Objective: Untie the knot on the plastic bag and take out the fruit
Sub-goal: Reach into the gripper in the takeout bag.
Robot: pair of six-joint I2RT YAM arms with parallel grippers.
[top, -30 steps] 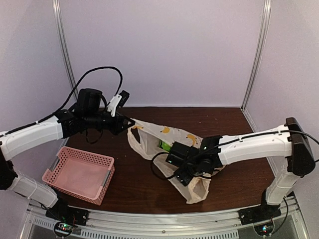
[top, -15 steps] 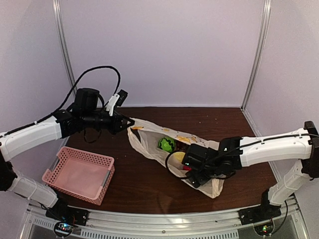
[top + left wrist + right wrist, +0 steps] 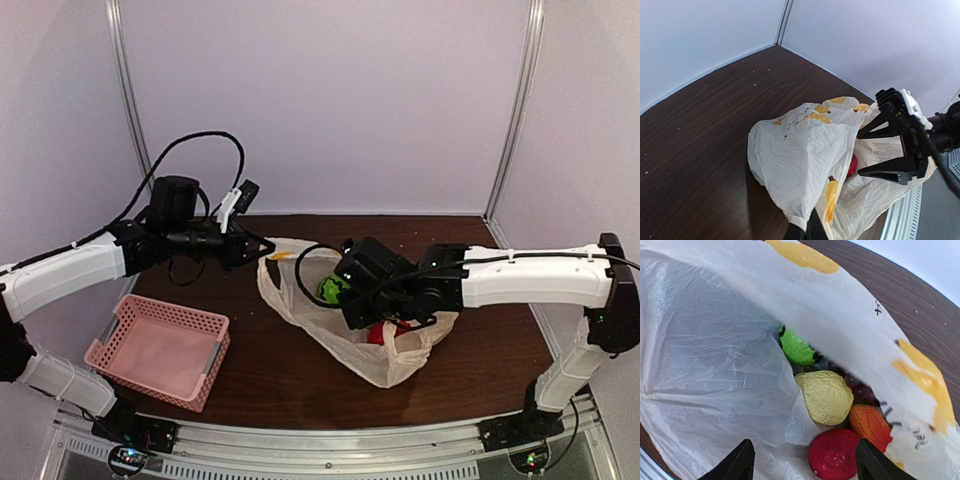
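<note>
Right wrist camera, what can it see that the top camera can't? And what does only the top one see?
Only the right wrist view looks right inside the plastic bag. It shows a yellow fruit, an orange fruit and dark grapes. Only the top view shows the pink basket and the left gripper pinching the bag's edge. Both views show the bag, the green striped ball and a red fruit.
</note>
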